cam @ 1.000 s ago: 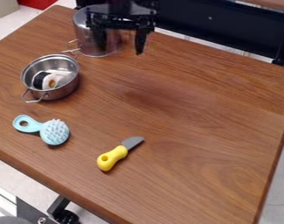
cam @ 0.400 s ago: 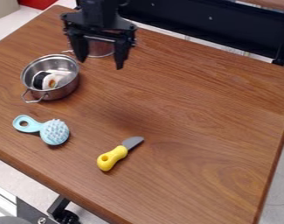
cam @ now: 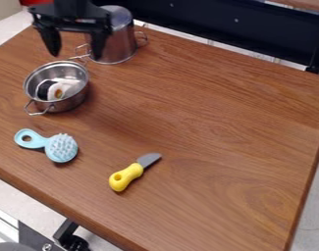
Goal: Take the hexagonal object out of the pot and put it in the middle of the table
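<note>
The black gripper (cam: 75, 54) hangs just above and behind the small pot, its two fingers wide apart with nothing between them. Below it, the open silver pot (cam: 71, 100) stands at the left of the wooden table (cam: 207, 117). Inside the pot lies a sushi-like object (cam: 55, 91), white and black with a small orange-yellow centre; its full outline is hard to make out against the pot's shiny inside.
A taller metal pot (cam: 117, 46) stands behind, close to the gripper's right finger. A light blue brush (cam: 61, 148) lies in front of the small pot, and a yellow-handled toy knife (cam: 127, 176) near the table's front middle.
From over the tall pot at the back, the gripper has moved left to above the rear of the small pot. The pots, brush and knife have stayed put.
</note>
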Action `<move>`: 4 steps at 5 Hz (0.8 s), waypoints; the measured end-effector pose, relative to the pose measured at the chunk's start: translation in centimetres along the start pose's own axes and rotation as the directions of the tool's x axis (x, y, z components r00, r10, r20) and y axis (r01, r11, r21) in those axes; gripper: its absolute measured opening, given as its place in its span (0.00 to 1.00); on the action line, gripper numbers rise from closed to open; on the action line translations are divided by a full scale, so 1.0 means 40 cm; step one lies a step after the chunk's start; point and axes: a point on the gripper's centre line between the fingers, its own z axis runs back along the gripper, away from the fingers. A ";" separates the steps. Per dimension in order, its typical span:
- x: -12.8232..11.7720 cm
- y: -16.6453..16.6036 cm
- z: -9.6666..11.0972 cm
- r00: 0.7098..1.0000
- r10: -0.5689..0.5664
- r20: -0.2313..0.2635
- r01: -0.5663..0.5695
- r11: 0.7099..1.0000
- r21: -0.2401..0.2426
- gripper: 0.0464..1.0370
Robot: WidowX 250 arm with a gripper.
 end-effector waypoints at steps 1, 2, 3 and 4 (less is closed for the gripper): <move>0.044 0.054 -0.011 1.000 0.020 0.008 -0.020 1.000 0.006 0.96; 0.074 0.092 -0.027 0.998 0.061 -0.007 -0.061 0.998 -0.009 0.96; 0.087 0.117 -0.054 1.000 0.006 -0.029 -0.006 1.000 -0.028 0.96; 0.083 0.119 -0.081 0.996 -0.043 -0.076 0.040 0.998 -0.039 0.96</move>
